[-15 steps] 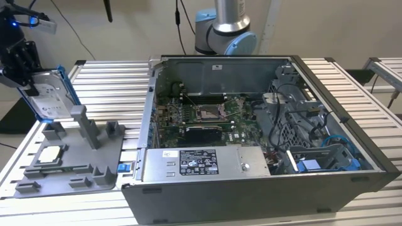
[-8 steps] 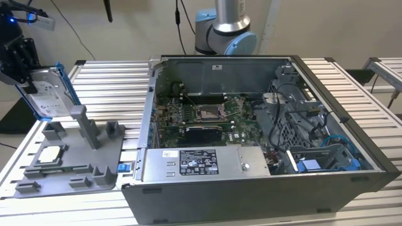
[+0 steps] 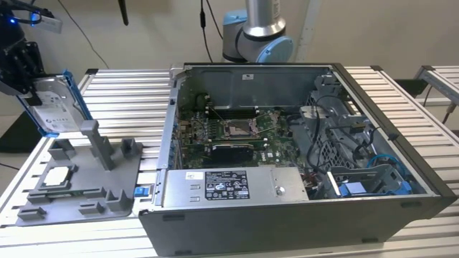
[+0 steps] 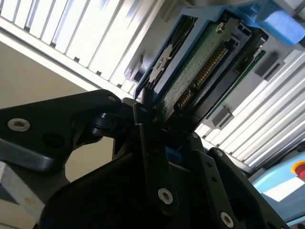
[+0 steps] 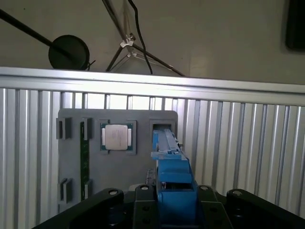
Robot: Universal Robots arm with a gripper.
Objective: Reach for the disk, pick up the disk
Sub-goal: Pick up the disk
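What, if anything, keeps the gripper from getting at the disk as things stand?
Nothing, it seems, so yes. The gripper looks closed on the disk near its upper end, holding it upright by the grey tray, with nothing between them.

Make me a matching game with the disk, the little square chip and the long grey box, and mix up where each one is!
Things:
1. disk
2. square chip
3. long grey box

Places:
A. lying in the grey tray
B. inside the open computer case
C. clamped in the gripper

Pairs: 1-C, 2-A, 3-B
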